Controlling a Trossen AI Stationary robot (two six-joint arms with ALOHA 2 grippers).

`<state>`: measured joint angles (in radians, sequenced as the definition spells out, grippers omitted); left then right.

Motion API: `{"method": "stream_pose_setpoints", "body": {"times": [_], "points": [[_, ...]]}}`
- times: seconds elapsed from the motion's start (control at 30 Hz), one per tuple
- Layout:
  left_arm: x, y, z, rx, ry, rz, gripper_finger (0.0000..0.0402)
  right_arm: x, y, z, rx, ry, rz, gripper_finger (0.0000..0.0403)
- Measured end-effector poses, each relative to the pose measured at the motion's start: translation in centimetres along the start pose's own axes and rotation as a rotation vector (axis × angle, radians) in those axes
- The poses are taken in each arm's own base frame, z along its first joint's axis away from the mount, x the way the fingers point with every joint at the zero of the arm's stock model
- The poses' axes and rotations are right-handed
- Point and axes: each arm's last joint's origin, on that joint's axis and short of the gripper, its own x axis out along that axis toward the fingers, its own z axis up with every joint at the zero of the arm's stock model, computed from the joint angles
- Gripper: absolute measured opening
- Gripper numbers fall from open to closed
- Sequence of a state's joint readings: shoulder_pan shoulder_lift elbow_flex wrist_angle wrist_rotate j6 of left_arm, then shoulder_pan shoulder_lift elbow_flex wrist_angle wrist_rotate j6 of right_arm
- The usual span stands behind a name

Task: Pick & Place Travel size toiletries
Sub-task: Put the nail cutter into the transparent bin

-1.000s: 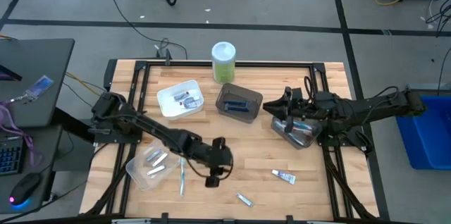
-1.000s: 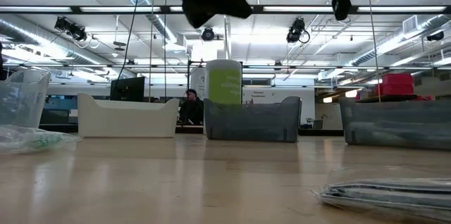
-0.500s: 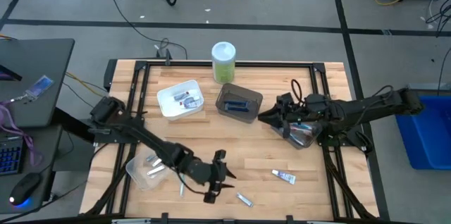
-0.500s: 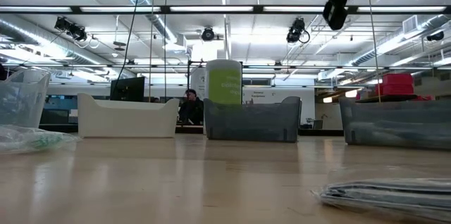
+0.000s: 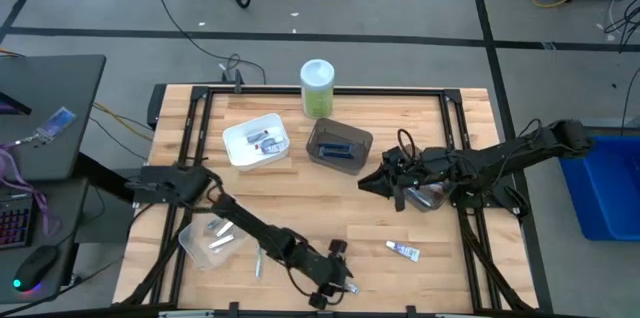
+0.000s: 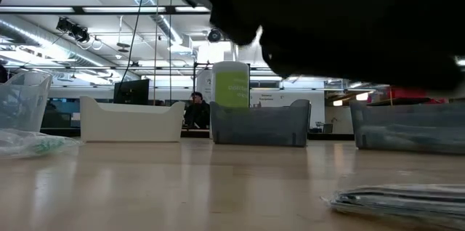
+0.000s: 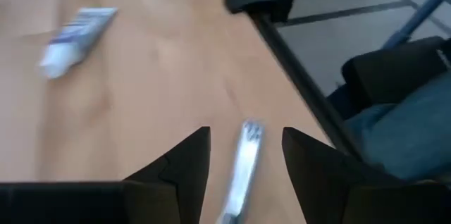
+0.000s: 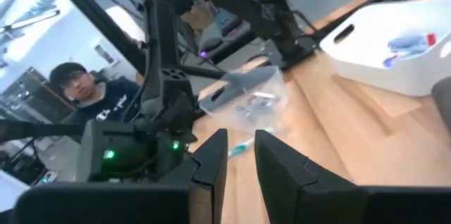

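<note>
You have three toiletries loose on the surface (image 5: pixel 400 213). The small silver tube (image 5: pixel 347 283) lies at the near edge, and the left gripper (image 5: pixel 340 276) is right over it; in the left wrist view that tube (image 7: pixel 243 155) shows between the two fingers (image 7: pixel 184 160), which stand well apart with nothing clamped and no clear contact. A second, white tube (image 5: pixel 403 250) lies nearby toward the right side, apart from both arms. A slim toothbrush (image 5: pixel 257 258) lies beside the clear bin (image 5: pixel 190 243).

As for what looks done: the white bin (image 5: pixel 240 153) holds a few small items, the clear bin holds a couple of tubes, the dark bin (image 5: pixel 325 133) has something blue inside, and the bin (image 5: pixel 432 198) under the right arm also holds pieces. So you seem well into the sorting, with these three left as far as you can see.

Your right gripper (image 5: pixel 372 180) hangs above the middle of the surface, between the dark bin and the right-hand bin. Its fingers (image 8: pixel 211 157) sit close together with only a narrow gap, and nothing is visible between them.

The green canister (image 5: pixel 317 88) stands at the back, untouched.
</note>
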<state>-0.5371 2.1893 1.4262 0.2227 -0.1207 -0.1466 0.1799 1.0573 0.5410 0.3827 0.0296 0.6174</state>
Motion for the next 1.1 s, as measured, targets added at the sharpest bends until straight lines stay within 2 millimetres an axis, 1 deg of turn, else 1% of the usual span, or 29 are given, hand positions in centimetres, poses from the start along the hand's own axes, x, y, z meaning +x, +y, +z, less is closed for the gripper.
{"method": "stream_pose_setpoints", "body": {"times": [0.03, 0.17, 0.27, 0.33, 0.43, 0.5, 0.57, 0.67, 0.77, 0.83, 0.97, 1.1], "points": [[0.6, 0.0, 0.0, 0.013, 0.015, -0.004, 0.0187, 0.0, 0.1, -0.2, -0.001, 0.01, 0.003, 0.008], [2.1, 0.1, -1.4, 0.045, 0.144, 0.013, 0.0187, 0.2, 0.4, -0.6, 0.0, 0.031, 0.021, 0.0079], [2.2, 0.0, -2.1, 0.081, 0.193, 0.016, 0.0187, 0.3, 0.7, -0.7, -0.001, 0.029, 0.035, 0.0079], [2.0, 0.2, -2.6, 0.099, 0.217, 0.057, 0.0187, 0.3, 0.8, -0.8, -0.002, 0.027, 0.043, 0.008], [1.8, 0.3, -2.8, 0.072, 0.248, 0.115, 0.018, 0.3, 0.9, -0.6, -0.001, 0.011, 0.054, 0.0079], [1.8, 0.8, -2.8, 0.056, 0.268, 0.087, 0.0164, 0.3, 0.9, -0.5, -0.001, 0.005, 0.058, 0.0079], [1.7, 1.1, -2.9, 0.052, 0.289, 0.072, 0.014, 0.3, 0.9, -0.6, -0.001, 0.007, 0.057, 0.008], [1.7, 1.4, -2.6, 0.056, 0.293, 0.068, 0.0089, 0.3, 0.9, -0.6, -0.001, 0.006, 0.057, 0.008], [1.7, 1.5, -2.2, 0.097, 0.296, 0.067, 0.0042, 0.3, 0.9, -0.6, -0.001, 0.007, 0.057, 0.0079], [1.6, 1.5, -1.9, 0.105, 0.314, 0.082, 0.0039, 0.3, 0.9, -0.6, -0.001, 0.007, 0.058, 0.008], [0.5, 1.6, -0.9, 0.099, 0.457, 0.135, 0.0038, 0.3, 0.9, -0.6, -0.001, 0.007, 0.057, 0.0079], [-2.2, 1.0, 0.7, 0.093, 0.654, 0.211, 0.0038, 0.3, 0.9, -0.6, -0.001, 0.01, 0.055, 0.008]]}}
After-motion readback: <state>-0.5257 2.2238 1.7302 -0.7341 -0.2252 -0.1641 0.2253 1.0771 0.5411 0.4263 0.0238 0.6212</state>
